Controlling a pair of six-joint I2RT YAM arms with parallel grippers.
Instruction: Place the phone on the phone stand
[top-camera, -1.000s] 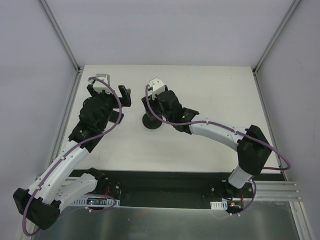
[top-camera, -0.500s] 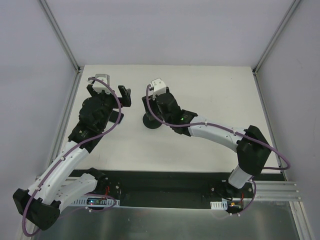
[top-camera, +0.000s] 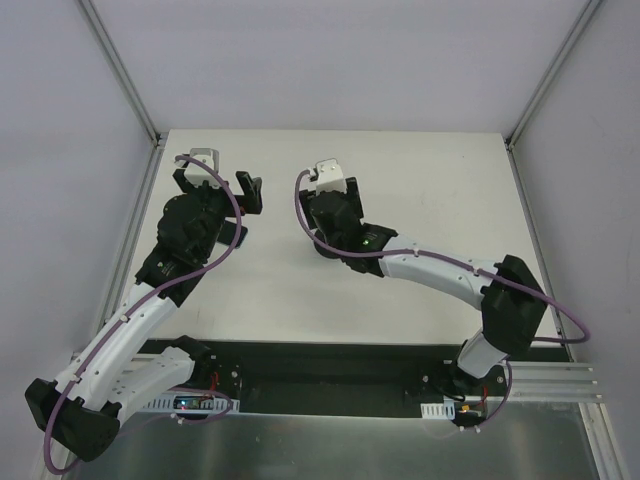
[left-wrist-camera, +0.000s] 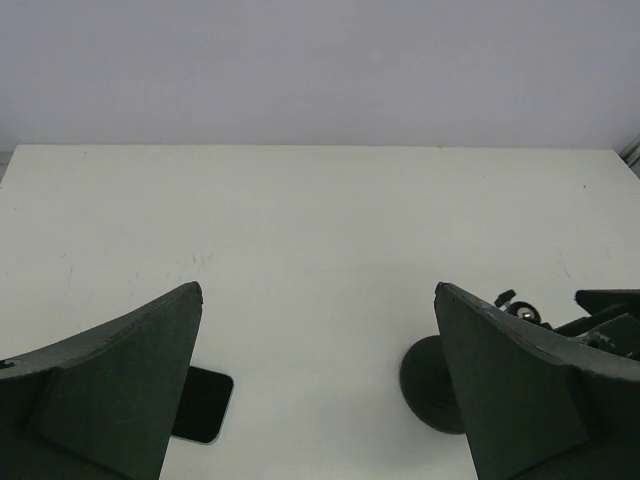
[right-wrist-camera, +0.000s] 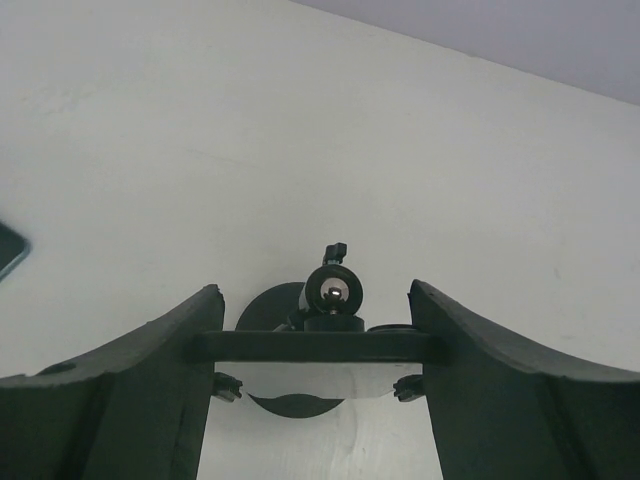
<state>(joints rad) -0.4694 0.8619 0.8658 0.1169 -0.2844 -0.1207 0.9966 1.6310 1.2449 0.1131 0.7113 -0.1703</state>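
Note:
The phone is a flat black slab lying on the white table. In the left wrist view it sits low on the left, partly behind my left finger. One corner of it shows at the left edge of the right wrist view. In the top view I cannot tell it from the left arm. My left gripper is open and empty, above the table. My right gripper is shut on the holder plate of the phone stand, whose disc base rests on the table. The stand is mostly hidden under my right gripper in the top view.
The white table is walled by pale panels at the back and sides, with metal corner posts. A black strip holding the arm bases runs along the near edge. The stand's base also shows in the left wrist view.
My right gripper has moved a little to the right and the stand's base has shifted with it. The left arm has not moved.

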